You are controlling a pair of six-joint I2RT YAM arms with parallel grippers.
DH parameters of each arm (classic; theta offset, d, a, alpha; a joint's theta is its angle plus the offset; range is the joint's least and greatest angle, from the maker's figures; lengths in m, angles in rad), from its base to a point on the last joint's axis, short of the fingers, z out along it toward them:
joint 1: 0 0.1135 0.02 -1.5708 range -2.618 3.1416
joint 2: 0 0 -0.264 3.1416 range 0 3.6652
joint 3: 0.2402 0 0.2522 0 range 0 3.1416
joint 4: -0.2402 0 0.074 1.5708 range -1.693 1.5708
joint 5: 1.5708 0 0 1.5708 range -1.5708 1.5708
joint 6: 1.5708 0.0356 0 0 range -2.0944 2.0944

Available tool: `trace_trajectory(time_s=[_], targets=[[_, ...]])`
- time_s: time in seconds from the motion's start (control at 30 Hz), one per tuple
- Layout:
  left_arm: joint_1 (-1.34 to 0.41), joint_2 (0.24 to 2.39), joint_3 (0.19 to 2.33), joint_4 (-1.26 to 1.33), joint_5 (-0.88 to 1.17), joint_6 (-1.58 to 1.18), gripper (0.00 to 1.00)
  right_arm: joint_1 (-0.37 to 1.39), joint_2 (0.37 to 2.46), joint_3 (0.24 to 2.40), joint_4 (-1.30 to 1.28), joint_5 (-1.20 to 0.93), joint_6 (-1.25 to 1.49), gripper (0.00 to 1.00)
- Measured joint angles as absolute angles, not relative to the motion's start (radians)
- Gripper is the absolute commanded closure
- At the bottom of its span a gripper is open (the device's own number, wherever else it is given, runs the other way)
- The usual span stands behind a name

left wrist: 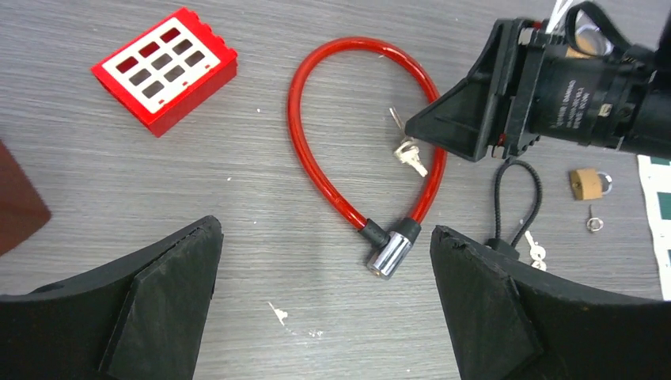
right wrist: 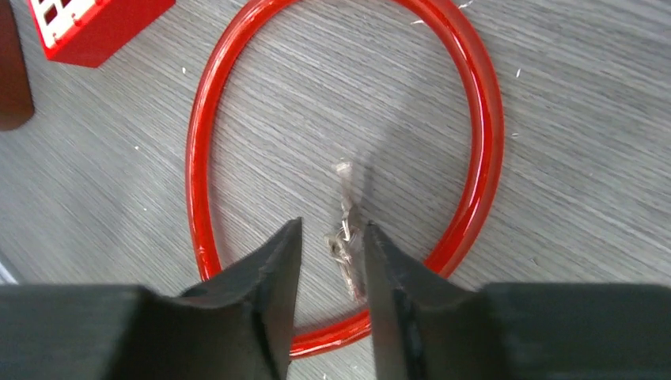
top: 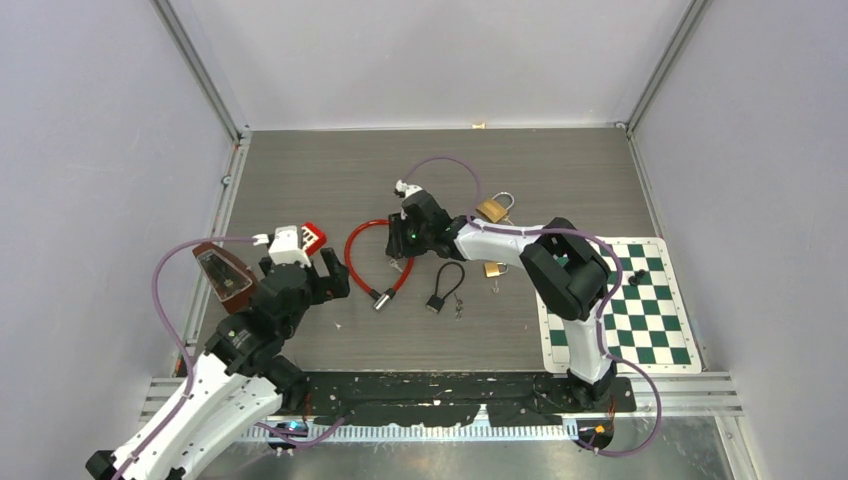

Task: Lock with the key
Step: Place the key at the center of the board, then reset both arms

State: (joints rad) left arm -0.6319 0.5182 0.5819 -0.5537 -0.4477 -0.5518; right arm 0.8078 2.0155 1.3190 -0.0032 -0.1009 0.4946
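While the right pincer [right wrist: 332, 229] gapes slightly, keys [right wrist: 345, 239] sit between its jaws — blurred.

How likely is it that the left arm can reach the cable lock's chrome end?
Likely yes: the open left gripper hangs left of the chrome end, nothing between; the right gripper sits aside.

Grey wood-grain table [top: 300, 170], pale lilac walls [top: 430, 60]
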Motion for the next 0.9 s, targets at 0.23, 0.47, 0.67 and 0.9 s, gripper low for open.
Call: trace_trajectory(time_s=[0.23, 0.47, 0.67, 0.9], targets=[[-0.632, 0.467, 0.713, -0.717, -0.472, -0.619, 0.00, 0.817, 1.984, 1.328, -0.085, 0.009, 0.478, 0.20], [-0.632, 0.447, 0.769, -0.842, -0.469, -0.642, 0.00, 0.767, 1.618, 1.145, -0.216, 0.168, 0.481, 0.14], [-0.632, 0.389, 0.781, -0.908, -0.470, -0.668, 0.00, 0.674, 1.099, 1.016, -0.356, 0.456, 0.474, 0.14], [-0.632, 0.330, 0.781, -0.944, -0.473, -0.706, 0.00, 0.624, 0.610, 0.955, -0.606, 0.751, 0.495, 0.14]])
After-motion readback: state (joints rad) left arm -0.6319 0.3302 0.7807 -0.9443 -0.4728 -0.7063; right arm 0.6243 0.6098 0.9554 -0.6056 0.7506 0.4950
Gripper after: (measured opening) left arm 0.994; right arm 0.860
